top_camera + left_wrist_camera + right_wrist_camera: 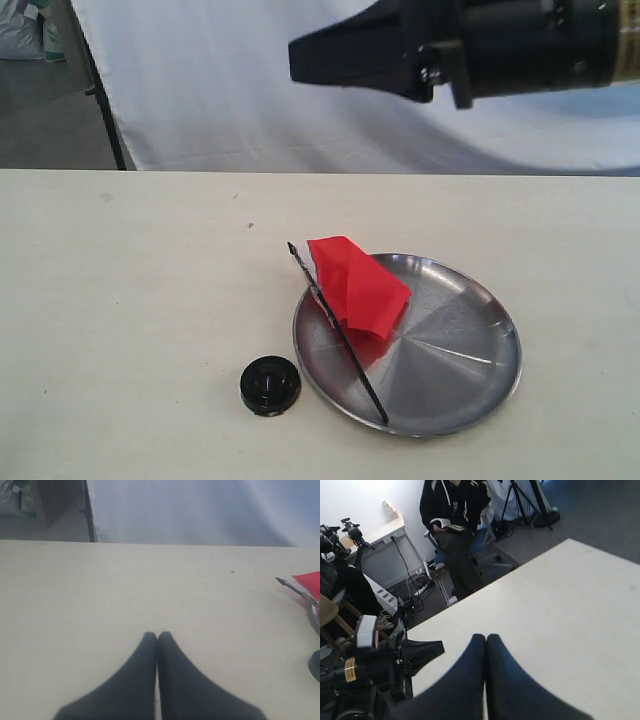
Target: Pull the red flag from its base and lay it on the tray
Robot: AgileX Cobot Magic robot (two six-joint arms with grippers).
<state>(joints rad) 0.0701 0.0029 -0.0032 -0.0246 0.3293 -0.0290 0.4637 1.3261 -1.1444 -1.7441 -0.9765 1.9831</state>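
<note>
The red flag lies crumpled on the left part of the silver tray. Its black stick slants across the tray, with the pointed tip sticking out past the far rim. The round black base sits alone on the table just left of the tray. High above the table, my right gripper hangs shut and holds nothing; its wrist view shows the pads pressed together. My left gripper is shut and empty over bare table, with the flag and the base at that picture's edge.
A white backdrop hangs behind the beige table. In the right wrist view, the other arm sits by the table's edge, and a seated person, cables and camera gear stand beyond it.
</note>
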